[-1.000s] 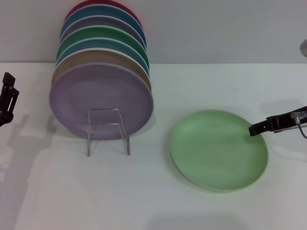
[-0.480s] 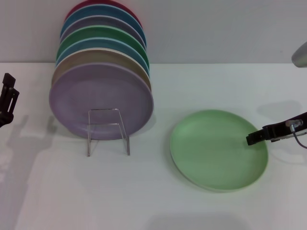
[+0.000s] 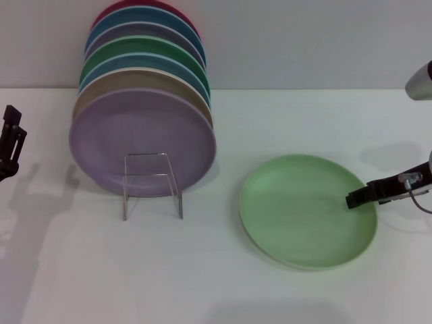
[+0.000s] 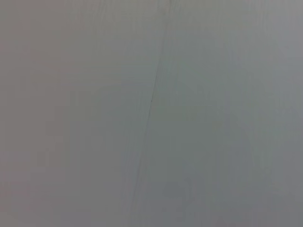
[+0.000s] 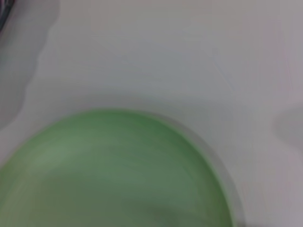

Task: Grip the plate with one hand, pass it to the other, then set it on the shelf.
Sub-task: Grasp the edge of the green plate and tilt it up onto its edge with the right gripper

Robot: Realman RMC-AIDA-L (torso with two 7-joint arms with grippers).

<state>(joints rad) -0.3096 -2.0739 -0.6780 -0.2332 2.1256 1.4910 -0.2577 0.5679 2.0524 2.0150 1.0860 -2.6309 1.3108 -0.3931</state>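
Plate, matte mint green, round, shallow, is lying flat on white desk, right of silver wire shelf. Right gripper is sitting over its right rim; left gripper is idling far left; finger opening: cannot tell. Pale grey wall behind.

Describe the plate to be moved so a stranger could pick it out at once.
On the white table, right of the row of colored plates standing behind the silver wire shelf, lies the plate. It is light mint green and the only one lying flat by itself, with the right end effector at its right rim.
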